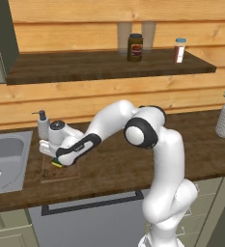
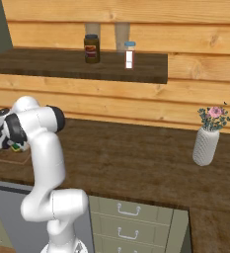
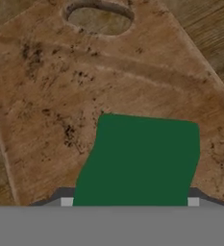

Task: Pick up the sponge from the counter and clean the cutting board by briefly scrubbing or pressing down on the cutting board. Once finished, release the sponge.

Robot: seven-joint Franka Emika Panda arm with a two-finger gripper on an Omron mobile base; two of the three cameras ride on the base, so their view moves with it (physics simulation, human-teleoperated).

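From the left base camera I see the arm reaching far to the left and down, with the jaws (image 1: 57,163) low over the cutting board (image 1: 61,171). The board lies flat on the dark wooden surface (image 1: 119,164), just beside the steel sink (image 1: 5,161) and in front of a small soap dispenser (image 1: 43,124). Under the hand a bit of yellow and green is showing, and this is the sponge (image 1: 57,164), held just above the back left part of the board.

In the hand camera the sponge (image 3: 140,161) shows its green top side, and it covers the lower middle of the picture, directly between the jaws. Around it I see the board (image 3: 60,96) with many dark specks and stains (the dirt is mostly to the left of the sponge and above it). At the top of this view there is the oval handle hole of the board. The jaws are closed on the sponge, as far as I can judge; the finger tips themselves are almost hidden at the bottom edge.

From the right base camera I see a small part of the sponge (image 2: 18,146) behind the arm, and one corner of the board (image 2: 15,157).

On the higher shelf (image 1: 109,65) stand a dark jar (image 1: 134,47) and a small bottle (image 1: 179,50). A white vase with flowers (image 2: 207,141) stands on the surface well apart to the right.
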